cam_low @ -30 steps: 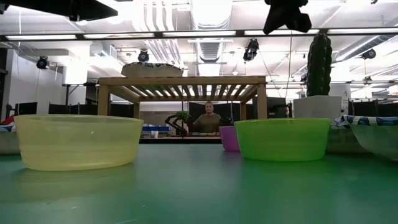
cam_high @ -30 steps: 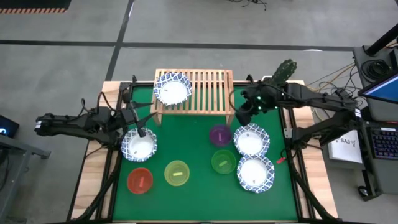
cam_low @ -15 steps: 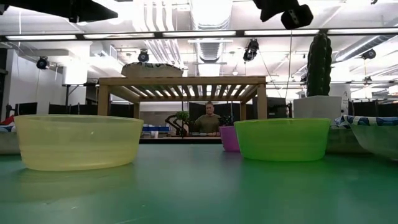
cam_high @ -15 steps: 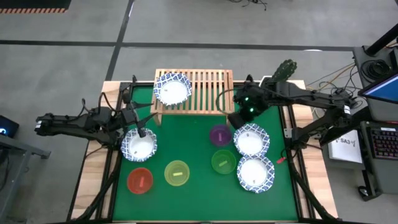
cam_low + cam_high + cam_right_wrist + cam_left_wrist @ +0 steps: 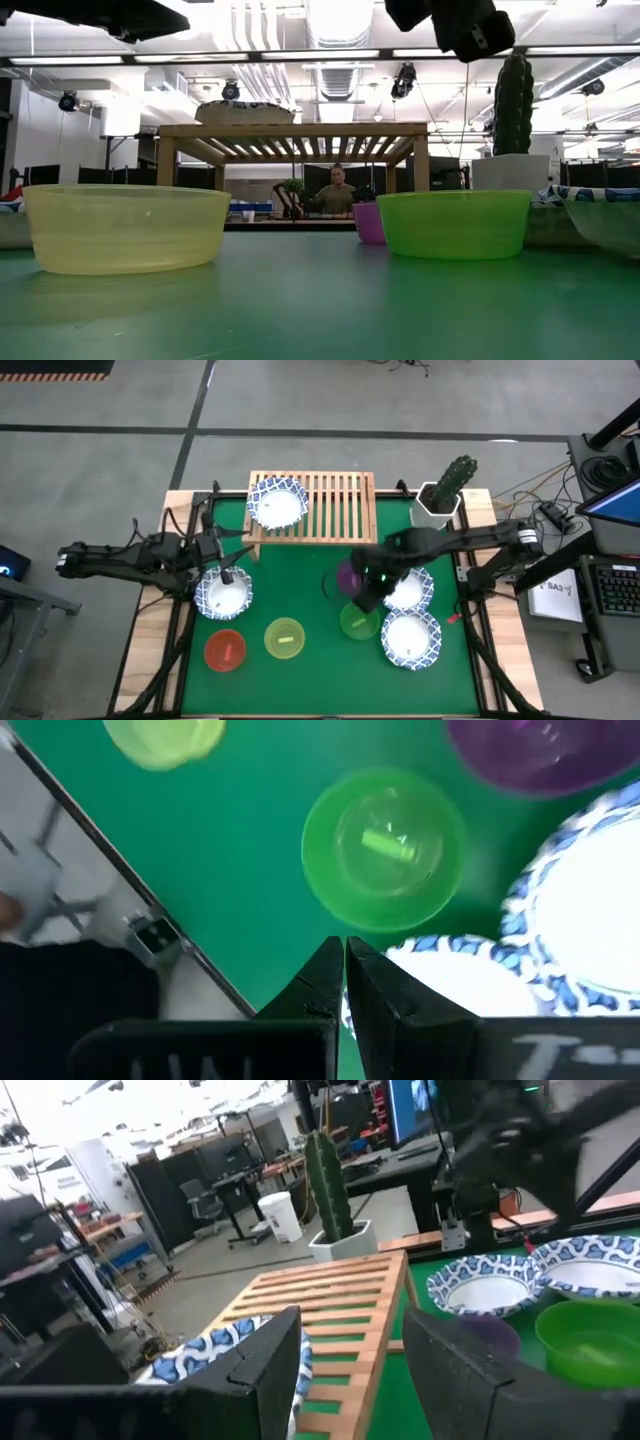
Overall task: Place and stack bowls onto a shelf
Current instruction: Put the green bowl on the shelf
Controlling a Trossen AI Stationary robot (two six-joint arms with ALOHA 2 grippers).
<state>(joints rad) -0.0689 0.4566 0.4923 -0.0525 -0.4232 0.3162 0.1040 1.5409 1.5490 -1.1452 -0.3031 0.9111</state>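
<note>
The right gripper [image 5: 368, 588] has swung away from the shelf [image 5: 330, 508] corner and now hangs, fingers closed and empty, above the purple bowl [image 5: 352, 574] and green bowl [image 5: 384, 849]. Judged: a small-bowl pick is being set up; the fingers must open first.

The left gripper [image 5: 226, 565], fingers parted, remains over the rim of a white blue-rimmed bowl [image 5: 222, 596]; whether it grips that rim cannot be told. One patterned bowl [image 5: 277, 503] already sits on the shelf.

Two more patterned bowls [image 5: 410, 638] lie just beside the right gripper, crowding the approach. The cactus pot [image 5: 440, 497] stands well behind.
</note>
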